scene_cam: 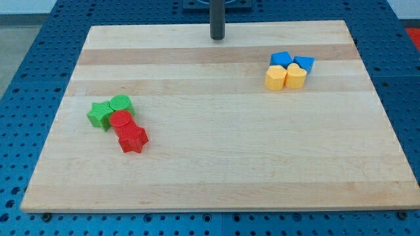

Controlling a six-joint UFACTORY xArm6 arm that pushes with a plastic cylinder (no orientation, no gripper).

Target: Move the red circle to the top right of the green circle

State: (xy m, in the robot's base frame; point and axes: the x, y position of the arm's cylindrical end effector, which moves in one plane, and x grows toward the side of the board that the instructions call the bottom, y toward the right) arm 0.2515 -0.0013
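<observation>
My tip (217, 38) stood at the top centre of the wooden desk (216, 170), well apart from every block; the rod is a bare end effector with nothing to spread or pinch. The red circle (121, 120) lay at the view's left, touching the green circle (121, 103) just above it, a green star (100, 115) beside it and a red star (132, 138) below. At upper right, two blue blocks (281, 59) (303, 63) and two yellow blocks (275, 78) (296, 77) clustered together.

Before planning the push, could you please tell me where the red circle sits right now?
The red circle sits at the view's left, touching the green circle just above it and the red star below.
</observation>
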